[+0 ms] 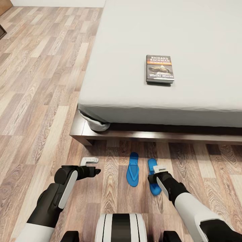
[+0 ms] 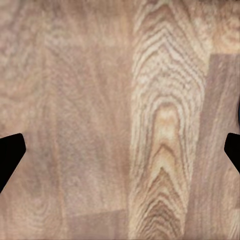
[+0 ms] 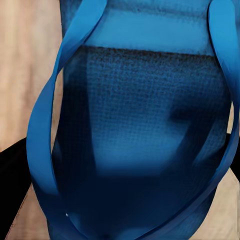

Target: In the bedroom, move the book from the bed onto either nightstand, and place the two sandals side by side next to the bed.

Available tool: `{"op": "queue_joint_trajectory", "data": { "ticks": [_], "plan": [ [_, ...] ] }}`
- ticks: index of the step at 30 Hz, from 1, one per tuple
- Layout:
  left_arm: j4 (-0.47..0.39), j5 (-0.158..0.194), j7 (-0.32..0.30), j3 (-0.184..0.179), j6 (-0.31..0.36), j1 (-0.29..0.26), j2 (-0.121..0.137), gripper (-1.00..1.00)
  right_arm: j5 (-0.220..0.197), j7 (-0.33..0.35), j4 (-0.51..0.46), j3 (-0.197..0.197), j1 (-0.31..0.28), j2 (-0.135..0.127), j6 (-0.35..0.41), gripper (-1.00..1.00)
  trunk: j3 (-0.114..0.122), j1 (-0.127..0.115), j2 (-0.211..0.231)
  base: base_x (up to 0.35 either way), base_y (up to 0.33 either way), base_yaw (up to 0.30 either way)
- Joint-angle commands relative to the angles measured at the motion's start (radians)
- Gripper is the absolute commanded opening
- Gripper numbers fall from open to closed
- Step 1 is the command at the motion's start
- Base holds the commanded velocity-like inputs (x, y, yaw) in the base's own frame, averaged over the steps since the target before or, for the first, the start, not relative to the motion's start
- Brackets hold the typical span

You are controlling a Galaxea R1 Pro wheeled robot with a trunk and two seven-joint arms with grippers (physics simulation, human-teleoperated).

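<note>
Nearest me, my right gripper (image 1: 158, 169) sits low over the right-hand sandal (image 1: 154, 181), covering its middle; whether the fingers are spread or pinching the sandal I cannot tell. In the right wrist view that sandal's blue sole and straps (image 3: 135, 135) crowd the lens, with dark finger edges at the sides.

My left gripper (image 1: 90, 160) hangs over bare wooden floor (image 1: 40, 101), its dark fingers (image 2: 10, 155) spread wide apart with only planks between them in the left wrist view.

The left-hand sandal (image 1: 133, 169) lies flat just beside the other, both pointing toward the bed (image 1: 168, 40), near its dark wooden frame (image 1: 134, 136).

Farther off, the book (image 1: 160, 69) lies flat on the grey mattress, cover up, well in from the edge. The bed is cut off at the right and top.
</note>
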Motion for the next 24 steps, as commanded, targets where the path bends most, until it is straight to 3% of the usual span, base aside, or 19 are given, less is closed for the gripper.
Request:
{"op": "queue_joint_trajectory", "data": {
  "ticks": [1,17,24],
  "plan": [
    [-0.002,0.003,0.002,-0.001,0.004,0.000,0.002,1.00,0.001,-0.004,-0.002,0.005,-0.003,0.000,0.006,-1.00,-0.001,0.000,0.000,0.000,0.000,0.000],
    [-0.004,0.001,0.002,-0.005,0.004,0.001,0.005,1.00,0.005,-0.004,-0.008,0.007,-0.067,0.008,0.007,-1.00,-0.001,0.000,0.000,0.000,0.000,0.000],
    [-0.004,-0.001,0.002,-0.006,0.004,0.001,0.005,1.00,0.007,-0.004,-0.008,0.010,-0.075,0.046,0.007,-1.00,-0.012,0.001,-0.001,0.000,0.000,0.000]
  ]
}}
